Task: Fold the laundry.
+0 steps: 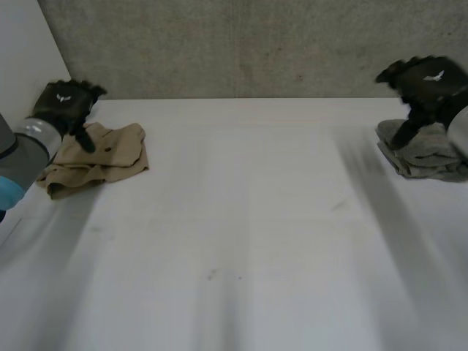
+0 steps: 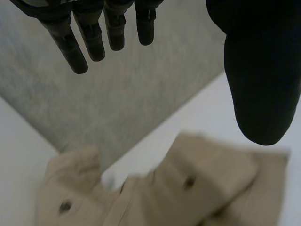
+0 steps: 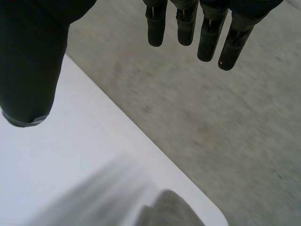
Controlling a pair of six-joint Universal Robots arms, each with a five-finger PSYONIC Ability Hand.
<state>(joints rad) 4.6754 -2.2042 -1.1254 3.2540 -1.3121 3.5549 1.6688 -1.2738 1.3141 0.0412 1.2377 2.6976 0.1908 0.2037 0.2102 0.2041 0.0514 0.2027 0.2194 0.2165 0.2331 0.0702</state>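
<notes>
1. Laundry was seen as two separate pieces. A tan buttoned garment [image 1: 102, 157] lay crumpled at the far left corner of the white table [image 1: 241, 234], and a grey garment [image 1: 428, 153] lay bunched at the far right edge.
2. The left hand [image 1: 66, 102] was held over the far part of the tan garment. Its fingers [image 2: 89, 40] were straight and set apart from the thumb, with nothing pinched. No fingertip touched the cloth.
3. The right hand [image 1: 425, 79] was held above the grey garment. Its fingers [image 3: 207, 33] were likewise straight and apart from the thumb, with nothing gripped.
4. Each hand was probably placed over its own piece so that cloth could be taken up from above. No fold had yet been made in either piece.
5. The middle of the table lay bare, and this was judged to be the room needed for spreading a piece flat before folding.
</notes>
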